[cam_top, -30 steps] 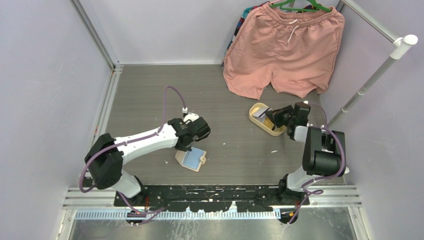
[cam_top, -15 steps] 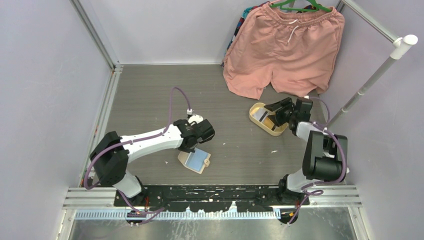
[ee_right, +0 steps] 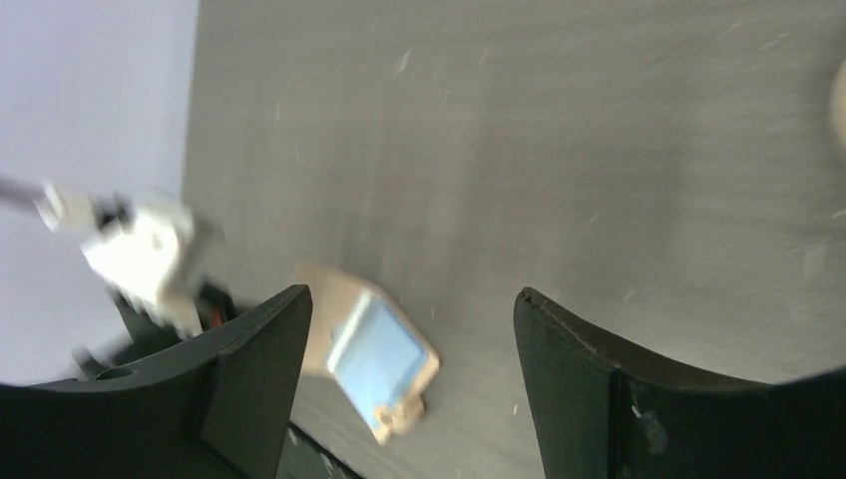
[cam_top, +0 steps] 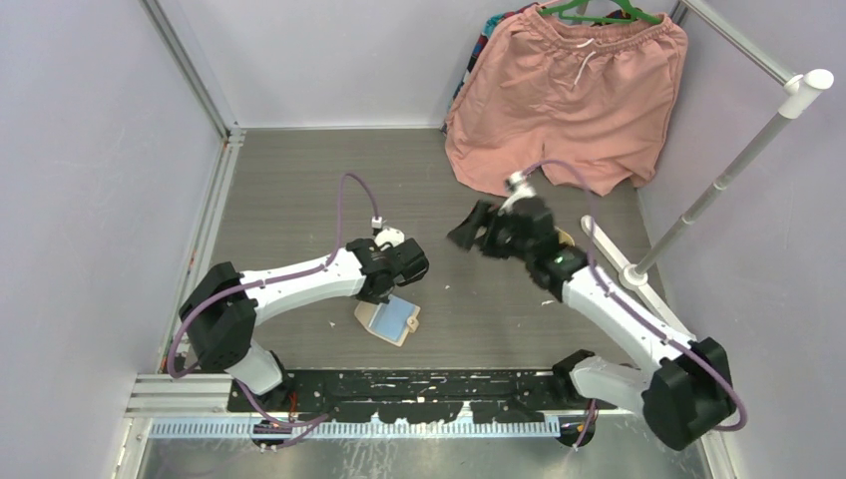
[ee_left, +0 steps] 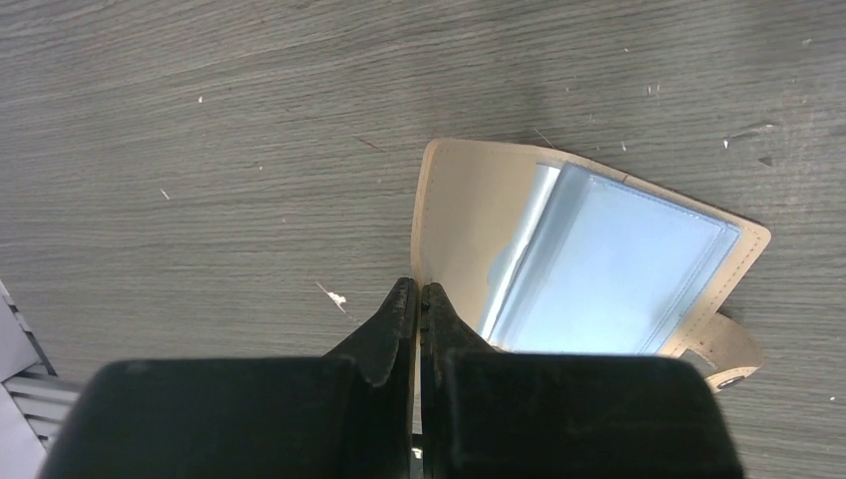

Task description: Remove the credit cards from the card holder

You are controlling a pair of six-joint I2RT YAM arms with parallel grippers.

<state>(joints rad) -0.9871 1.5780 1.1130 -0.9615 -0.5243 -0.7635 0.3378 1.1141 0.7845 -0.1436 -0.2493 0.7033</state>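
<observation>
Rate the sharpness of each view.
Top view: evenly lit and crisp, except the right pincer, which is smeared by motion blur. Left wrist view: holder sharp, table grain clear. Right wrist view: blurred throughout, with the holder only a soft shape.

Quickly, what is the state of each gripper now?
Left gripper: closed at the card holder's edge; a grip cannot be told.
Right gripper: open, holding nothing.

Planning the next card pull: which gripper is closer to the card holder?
Left. The left gripper, fingers shut, sits at the edge of the card holder; the right gripper hangs open, well off to its right.
</observation>
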